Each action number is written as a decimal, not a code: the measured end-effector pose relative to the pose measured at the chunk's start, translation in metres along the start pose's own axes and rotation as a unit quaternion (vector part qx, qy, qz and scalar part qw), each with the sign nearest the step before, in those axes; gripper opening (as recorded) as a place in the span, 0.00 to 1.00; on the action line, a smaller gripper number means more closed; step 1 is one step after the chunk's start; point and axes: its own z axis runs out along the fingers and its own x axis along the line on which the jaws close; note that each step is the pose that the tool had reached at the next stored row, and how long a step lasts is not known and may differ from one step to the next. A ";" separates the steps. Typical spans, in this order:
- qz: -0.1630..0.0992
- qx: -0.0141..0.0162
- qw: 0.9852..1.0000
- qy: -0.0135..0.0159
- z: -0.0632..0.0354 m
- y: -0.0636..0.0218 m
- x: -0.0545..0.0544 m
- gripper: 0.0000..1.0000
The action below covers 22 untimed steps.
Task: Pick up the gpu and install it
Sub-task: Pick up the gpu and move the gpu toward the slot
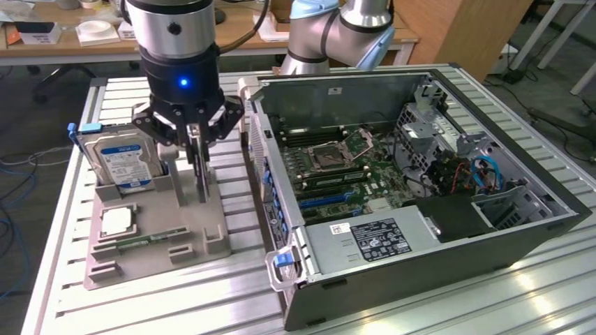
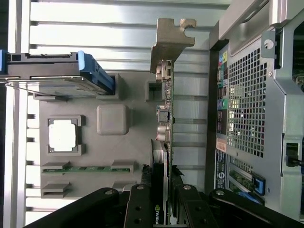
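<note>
Black robot gripper (image 1: 192,143) was down over a grey plastic parts holder (image 1: 158,244), which sat on the slatted aluminium table (image 1: 139,307). The holder was at the exterior view's left of the open black computer case (image 1: 521,237).

The gpu (image 1: 200,178), a thin green circuit card with a black fan block, stood on edge and upright in the holder. It sat on the holder's side nearest the case, directly under the gripper.

In the wrist view the gripper (image 2: 161,199) had the gpu (image 2: 164,123) clamped between its jaws. The black fingers (image 2: 139,209) pressed the card's fan end from both sides. The card ran straight away from the gripper, ending in its silver metal bracket (image 2: 170,40), which pointed away from the fingers. Couldn't tell whether the card's lower edge had left the holder slot.

- Silver hard drive with blue label (image 1: 121,164): upright at the holder's far corner, just beside the gripper but apart from it.
- Square silver processor chip (image 1: 116,221): flat in its recess.
- Narrow green memory stick (image 1: 149,239): on its long edge in the holder, near the chip.
- Case: lay on its side with the green motherboard (image 1: 345,174) exposed, near the gpu but not touching it.
</note>
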 end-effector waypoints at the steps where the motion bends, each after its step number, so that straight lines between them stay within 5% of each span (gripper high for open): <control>1: 0.000 0.000 1.000 0.000 -0.0005 0.0000 0.000 0.26; 22: 0.000 -0.001 1.000 0.000 -0.0086 0.0006 0.000 0.26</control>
